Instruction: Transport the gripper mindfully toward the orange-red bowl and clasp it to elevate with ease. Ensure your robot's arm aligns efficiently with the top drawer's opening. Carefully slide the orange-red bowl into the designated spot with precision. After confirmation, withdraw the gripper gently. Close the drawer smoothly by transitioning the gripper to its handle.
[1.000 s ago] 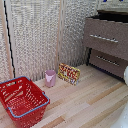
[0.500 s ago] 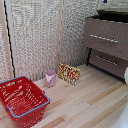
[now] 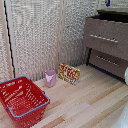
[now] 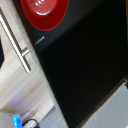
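Exterior view: light wood floor (image 3: 95, 102), pale screen walls (image 3: 35, 37). Drawer handle (image 3: 104, 38) runs sideways; bowl (image 4: 44, 12) sits mouth-up; hand is empty; open or closed grip can't be told.

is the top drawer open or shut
Open: in the exterior view the top drawer front juts out past the lower drawer.

A home-like room: wood floor (image 3: 95, 102), woven screen wall (image 3: 37, 37), dark drawer cabinet (image 3: 107, 45), red basket (image 3: 22, 102).
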